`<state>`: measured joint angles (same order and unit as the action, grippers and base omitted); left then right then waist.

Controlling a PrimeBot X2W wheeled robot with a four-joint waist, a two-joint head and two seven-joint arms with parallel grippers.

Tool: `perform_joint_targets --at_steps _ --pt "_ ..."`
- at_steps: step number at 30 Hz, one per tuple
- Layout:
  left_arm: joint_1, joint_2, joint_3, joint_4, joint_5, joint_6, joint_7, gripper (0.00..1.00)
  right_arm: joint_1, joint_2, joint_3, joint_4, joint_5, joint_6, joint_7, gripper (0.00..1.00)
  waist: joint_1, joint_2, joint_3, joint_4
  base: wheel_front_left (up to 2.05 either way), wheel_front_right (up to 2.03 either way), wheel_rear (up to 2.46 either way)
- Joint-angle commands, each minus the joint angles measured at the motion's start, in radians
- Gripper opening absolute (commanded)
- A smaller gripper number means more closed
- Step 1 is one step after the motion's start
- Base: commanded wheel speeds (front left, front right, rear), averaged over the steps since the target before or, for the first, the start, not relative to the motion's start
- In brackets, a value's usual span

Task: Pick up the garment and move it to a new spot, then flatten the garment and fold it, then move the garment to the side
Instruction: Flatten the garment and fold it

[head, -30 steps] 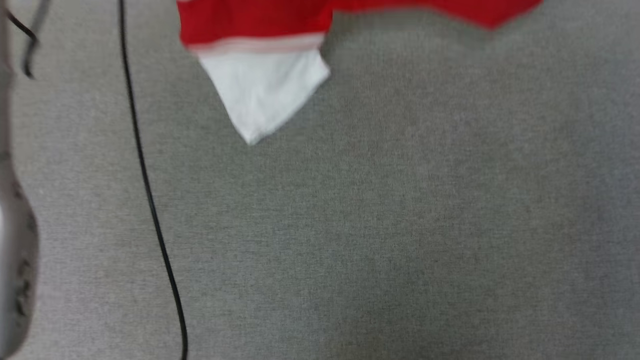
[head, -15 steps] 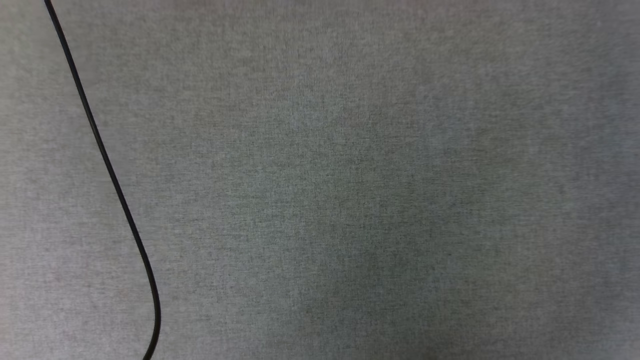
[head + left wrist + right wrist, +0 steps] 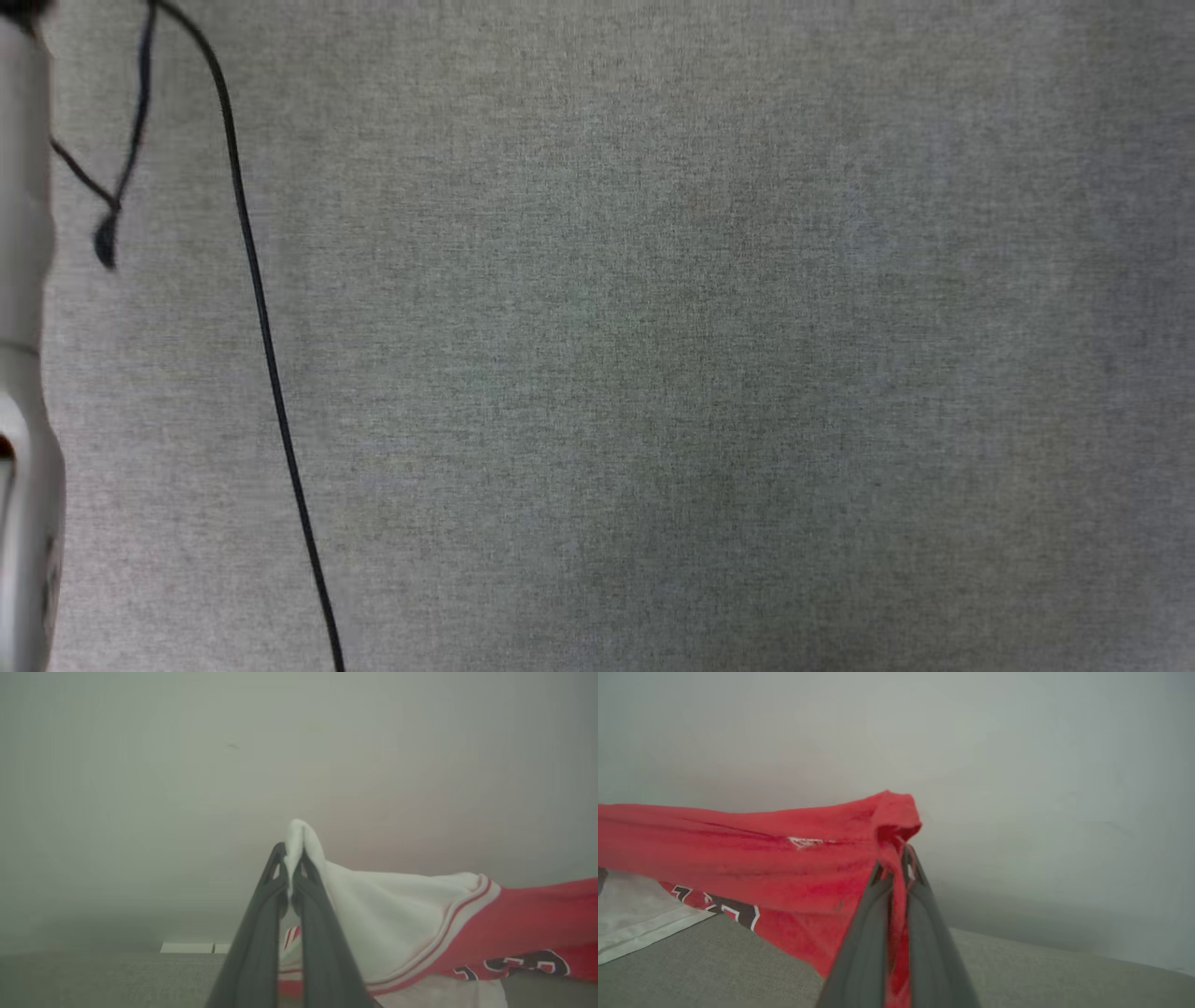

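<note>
In the left wrist view my left gripper (image 3: 292, 858) is shut on a white part of the garment (image 3: 397, 914), whose red body with black lettering stretches away to the right above the grey surface. Red fabric of the garment (image 3: 784, 863) is pinched in my right gripper (image 3: 899, 858), which is shut on a bunched edge. From there the cloth spans leftward, lifted off the grey fabric surface (image 3: 714, 970), with a white part lying low at the left.
The head view looks down on plain grey fabric surface (image 3: 653, 373). A thin black cable (image 3: 266, 345) runs down its left side. A pale forearm (image 3: 23, 373) stands along the left edge. A pale wall (image 3: 187, 765) rises behind the surface in both wrist views.
The red and white cloth at the top a second ago is out of the picture. The pale forearm and cable loop are back at the left edge.
</note>
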<state>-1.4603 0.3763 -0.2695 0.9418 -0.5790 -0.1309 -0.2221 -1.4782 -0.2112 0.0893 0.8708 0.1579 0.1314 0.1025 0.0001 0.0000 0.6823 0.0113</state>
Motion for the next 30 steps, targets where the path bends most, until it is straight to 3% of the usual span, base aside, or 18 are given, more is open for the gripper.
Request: perform_joint_targets --at_steps 1,8,15,22,30 --pt "0.083 0.024 -0.025 -0.002 -0.007 0.001 -0.014 0.00 0.084 0.007 0.021 0.010 0.026 -0.001 -0.026 0.00 -0.0001 0.0000 -0.037 -0.002 0.00 0.00 0.00" --pt "0.363 0.037 -0.080 -0.055 -0.087 0.001 -0.034 0.00 0.343 -0.013 0.071 -0.017 0.115 -0.001 -0.054 0.00 -0.0001 0.0000 -0.145 -0.001 0.00 0.00 0.00" --pt "0.623 0.048 -0.061 -0.141 -0.126 0.001 -0.043 0.00 0.590 -0.043 0.078 -0.110 0.179 -0.002 -0.065 0.00 -0.0001 0.0000 -0.259 0.005 0.00 0.00 0.00" --pt "0.942 0.043 -0.008 -0.309 -0.118 0.064 -0.045 0.00 0.905 -0.075 0.026 -0.261 0.228 -0.002 -0.024 0.00 -0.0001 0.0000 -0.411 0.019 0.00 0.00 0.00" --pt "1.193 0.033 -0.010 -0.462 -0.128 0.143 -0.030 0.00 1.159 -0.050 -0.046 -0.410 0.226 -0.002 0.020 0.00 -0.0001 0.0000 -0.528 0.035 0.00 0.00 0.00"
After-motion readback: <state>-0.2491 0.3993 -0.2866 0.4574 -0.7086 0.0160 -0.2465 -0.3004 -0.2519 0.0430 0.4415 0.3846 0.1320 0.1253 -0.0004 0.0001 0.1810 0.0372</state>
